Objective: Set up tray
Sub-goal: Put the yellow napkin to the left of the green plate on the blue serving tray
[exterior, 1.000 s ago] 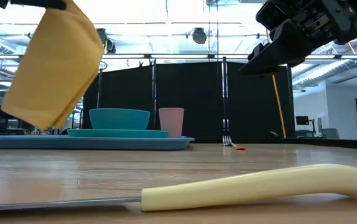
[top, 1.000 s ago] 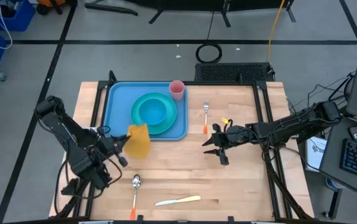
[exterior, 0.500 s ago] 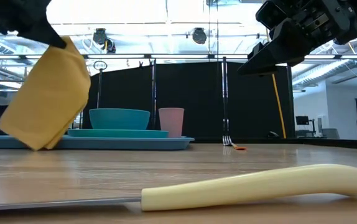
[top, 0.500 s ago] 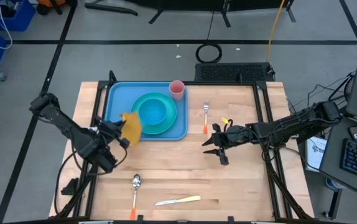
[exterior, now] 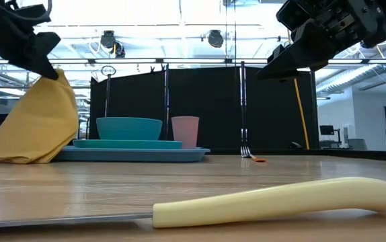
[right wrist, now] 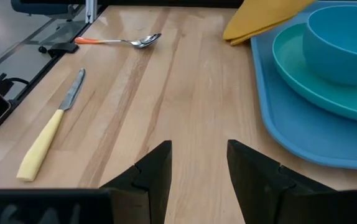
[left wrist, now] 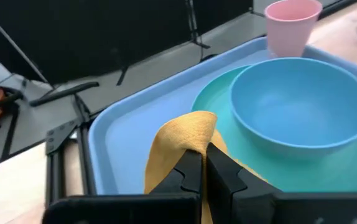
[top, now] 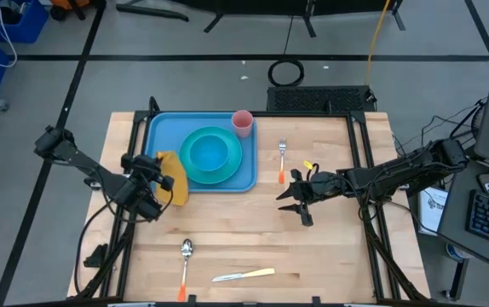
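Note:
The light-blue tray (top: 161,136) lies at the table's far left and carries a teal plate (top: 227,170) with a blue bowl (top: 209,152) and a pink cup (top: 242,122). A yellow napkin (top: 175,179) hangs over the tray's near left corner, and its lower end (exterior: 18,156) rests on the surface. My left gripper (top: 158,177) is shut on the napkin, just left of the plate. My right gripper (top: 292,199) hovers open above bare wood right of the tray, near the fork (top: 282,158). My left gripper pinches the yellow napkin between its two fingers at a bunched upper fold (left wrist: 190,132), several layers thick. The fingers (left wrist: 190,169) slant down at it from the table's near left. The cloth hangs slack below them (exterior: 35,121), with its lower end down at the tray's near edge.
A spoon with an orange handle (top: 185,256) and a knife with a cream handle (top: 243,275) lie near the table's front edge. Bare wood stretches between them and the tray, and under my right gripper (right wrist: 197,165).
My left gripper carried the napkin from over the near left of the table toward the far edge and the tray, and came down. The napkin, which hung clear in the air, now sags with its lower end at the tray's near left corner.

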{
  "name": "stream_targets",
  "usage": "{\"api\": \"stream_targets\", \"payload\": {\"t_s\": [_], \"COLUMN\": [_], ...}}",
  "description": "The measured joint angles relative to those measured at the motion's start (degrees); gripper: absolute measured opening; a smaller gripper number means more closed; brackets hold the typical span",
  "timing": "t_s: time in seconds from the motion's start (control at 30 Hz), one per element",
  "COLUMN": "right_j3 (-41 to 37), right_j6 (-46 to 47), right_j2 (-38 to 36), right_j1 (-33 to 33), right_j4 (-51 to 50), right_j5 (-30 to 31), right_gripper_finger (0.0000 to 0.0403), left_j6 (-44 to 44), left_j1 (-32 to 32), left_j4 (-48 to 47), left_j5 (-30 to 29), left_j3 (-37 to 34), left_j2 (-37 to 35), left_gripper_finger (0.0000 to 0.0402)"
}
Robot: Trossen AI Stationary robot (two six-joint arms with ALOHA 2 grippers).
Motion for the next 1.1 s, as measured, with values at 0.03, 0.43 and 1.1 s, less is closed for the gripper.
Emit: {"api": "stream_targets", "payload": {"t_s": [0.03, 0.43, 1.1], "right_j3": [0.0, 0.0, 0.0], "right_j6": [0.0, -0.2, -0.7], "right_j2": [0.0, 0.0, 0.0], "right_j1": [0.0, 0.0, 0.0], "right_j4": [0.0, 1.0, 1.7], "right_j5": [0.7, 1.0, 1.0], "right_gripper_finger": [0.0144, 0.0144, 0.0144], "left_j6": [0.0, 8.3, 11.0], "left_j1": [0.5, 4.4, 19.9], "left_j4": [0.0, 0.0, 3.7], "left_j5": [0.1, -0.7, -5.5], "left_j3": [-0.3, -0.2, -0.2], "left_j2": [0.0, -0.8, -0.7], "left_gripper_finger": [0.0002, 0.0003, 0.0006]}}
